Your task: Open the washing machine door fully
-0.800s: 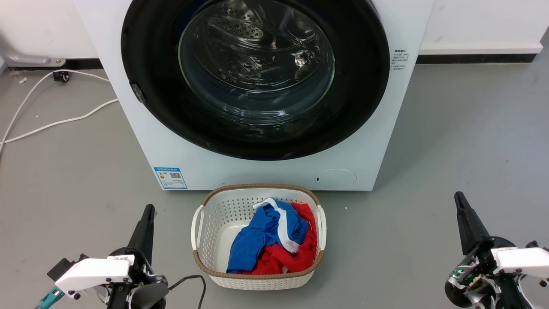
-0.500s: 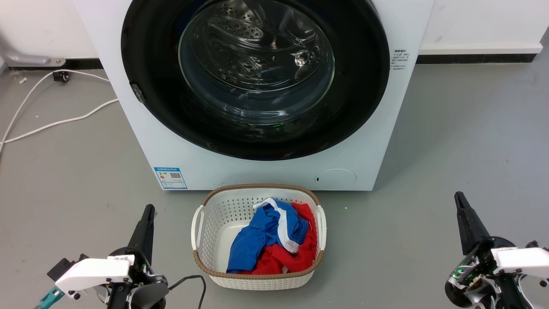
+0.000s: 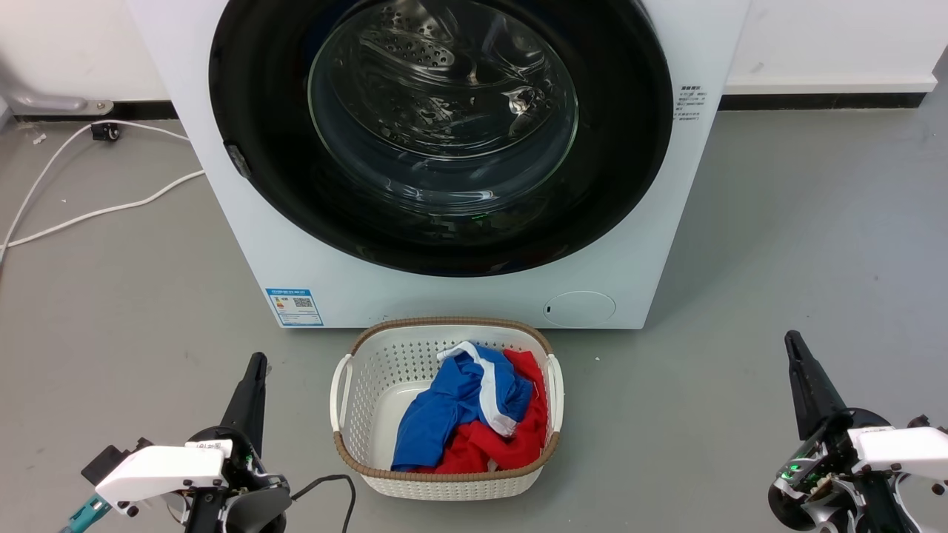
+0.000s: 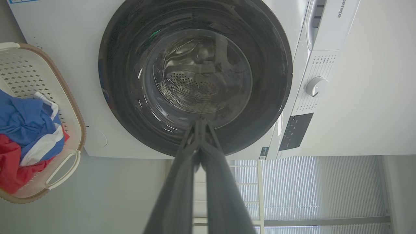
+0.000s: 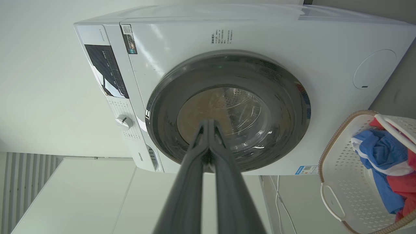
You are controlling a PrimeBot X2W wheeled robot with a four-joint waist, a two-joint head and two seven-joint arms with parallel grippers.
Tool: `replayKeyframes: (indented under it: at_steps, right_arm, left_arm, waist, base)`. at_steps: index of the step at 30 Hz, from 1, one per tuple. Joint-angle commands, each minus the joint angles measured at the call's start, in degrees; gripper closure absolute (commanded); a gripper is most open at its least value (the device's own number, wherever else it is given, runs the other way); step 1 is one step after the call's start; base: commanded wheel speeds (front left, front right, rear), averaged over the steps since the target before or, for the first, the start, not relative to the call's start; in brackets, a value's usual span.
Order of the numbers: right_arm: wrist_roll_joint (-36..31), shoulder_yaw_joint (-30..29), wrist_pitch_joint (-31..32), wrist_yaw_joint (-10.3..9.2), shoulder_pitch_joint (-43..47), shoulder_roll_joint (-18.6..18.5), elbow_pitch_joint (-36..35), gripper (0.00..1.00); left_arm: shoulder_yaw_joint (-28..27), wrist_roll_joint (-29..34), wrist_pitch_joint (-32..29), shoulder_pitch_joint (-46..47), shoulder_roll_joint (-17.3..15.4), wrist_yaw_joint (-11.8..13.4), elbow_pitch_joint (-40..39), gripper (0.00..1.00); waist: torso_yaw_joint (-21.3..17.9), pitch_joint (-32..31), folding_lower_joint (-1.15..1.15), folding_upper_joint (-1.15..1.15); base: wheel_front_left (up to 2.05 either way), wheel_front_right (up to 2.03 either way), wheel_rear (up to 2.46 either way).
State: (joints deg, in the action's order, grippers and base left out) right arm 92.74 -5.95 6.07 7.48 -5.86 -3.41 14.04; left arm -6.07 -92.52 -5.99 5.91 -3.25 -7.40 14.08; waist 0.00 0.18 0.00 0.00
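Left gripper (image 3: 256, 360): two long, dark, tapered fingers, pressed together to a single point, holding nothing. It hangs above the grey floor (image 3: 778, 252), just left of the basket (image 3: 444, 485).

Right gripper (image 3: 790, 337): same form, fingers likewise together and empty, well apart from the basket on its right side.

The basket is white perforated plastic, a rounded rectangle with a brown woven rim and two loop handles. It stands on the floor just before the bottom edge of the washing machine (image 3: 252, 244). Inside lie a crumpled blue garment (image 3: 444, 407) with a white stripe and a red garment (image 3: 511, 444) beneath it.

The washing machine is a smooth white box. A blue label (image 3: 295, 306) sits at the lower left corner of its front and a small round flap (image 3: 579, 308) at the lower right corner.

The washing machine door (image 3: 252, 148), a glossy black disc nearly as wide as the front, lies flush against the machine, closed. Its clear bulging glass centre (image 3: 444, 141) shows perforated steel behind. A small grey fitting on the disc's left edge is possibly a latch.

A white cable (image 3: 96, 211) curves across the floor at the far left.
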Motion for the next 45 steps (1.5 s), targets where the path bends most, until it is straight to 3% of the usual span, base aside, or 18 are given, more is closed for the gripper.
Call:
replayKeyframes:
  at_steps: [1,4,5,6,7,19,28,45]
  right_arm:
    - [-0.25,-0.08,0.03,0.02,-0.64,0.22,0.05,1.00]
    - [-0.27,-0.11,0.06,0.02,-0.64,0.24,0.05,1.00]
    - [-0.02,0.00,0.00,0.00,0.09,0.02,0.12,0.00]
    - [-0.02,0.05,-0.01,0.00,0.39,0.05,0.56,1.00]
    - [-0.03,0.11,-0.08,0.00,0.67,0.08,0.77,0.00]
    - [-1.89,2.56,-3.32,0.01,1.79,-0.07,-1.86,0.00]
    - [-6.47,4.05,-5.74,0.01,2.08,-0.62,-3.48,0.00]
    - [-28.70,3.84,-8.96,0.02,3.19,-0.53,-6.17,0.00]
  left_arm:
    - [-0.18,0.12,-0.34,0.56,0.04,-0.16,0.04,1.00]
    - [-0.19,0.15,-0.25,0.56,0.06,-0.16,0.04,1.00]
    - [0.05,0.02,-0.12,-0.07,0.03,0.01,0.17,0.00]
    - [0.10,0.02,-0.11,-0.31,0.10,0.02,0.64,1.00]
    - [0.27,0.07,-0.03,-0.58,0.17,0.03,0.90,0.00]
    - [4.52,2.54,3.44,-0.37,0.18,0.01,-1.31,0.00]
    - [6.21,10.46,5.69,-0.40,0.16,-0.01,-4.03,0.00]
    - [10.59,31.44,9.40,-0.23,-1.15,-0.05,-5.92,0.00]
  waist:
    - [0.00,0.00,0.00,0.00]
    - [0.00,0.00,0.00,0.00]
    - [0.00,0.00,0.00,0.00]
    - [0.00,0.00,0.00,0.00]
    - [-0.01,0.01,0.00,0.00]
    - [0.12,0.04,0.00,0.00]
    - [0.38,0.05,0.00,0.00]
    - [0.76,-0.18,0.00,0.00]
  base:
    - [0.00,0.00,0.00]
    - [0.00,0.00,0.00]
    - [0.00,0.00,0.00]
    - [0.00,0.00,0.00]
    - [0.00,0.00,0.00]
    - [0.00,0.00,0.00]
    - [0.00,0.00,0.00]
    - [0.00,0.00,0.00]
